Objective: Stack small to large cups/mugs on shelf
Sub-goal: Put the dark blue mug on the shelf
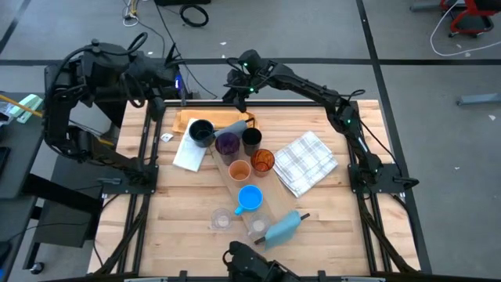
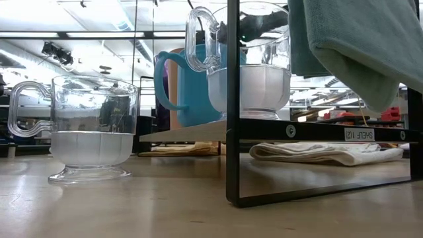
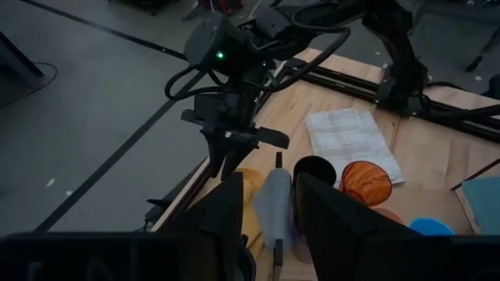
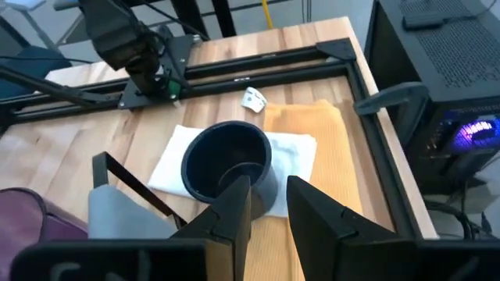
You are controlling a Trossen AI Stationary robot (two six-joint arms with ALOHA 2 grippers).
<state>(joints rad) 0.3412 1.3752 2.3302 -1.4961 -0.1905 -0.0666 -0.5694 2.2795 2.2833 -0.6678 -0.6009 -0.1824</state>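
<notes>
Showing, high view: cups along the shelf (image 1: 252, 205), bright blue mug (image 1: 250, 197) toward 6 o'clock. Left wrist view: left gripper (image 3: 269, 204) parted. Right wrist view: right gripper (image 4: 269, 204) parted (empty) over dark navy mug (image 4: 227, 165), probably for grasping.
</notes>
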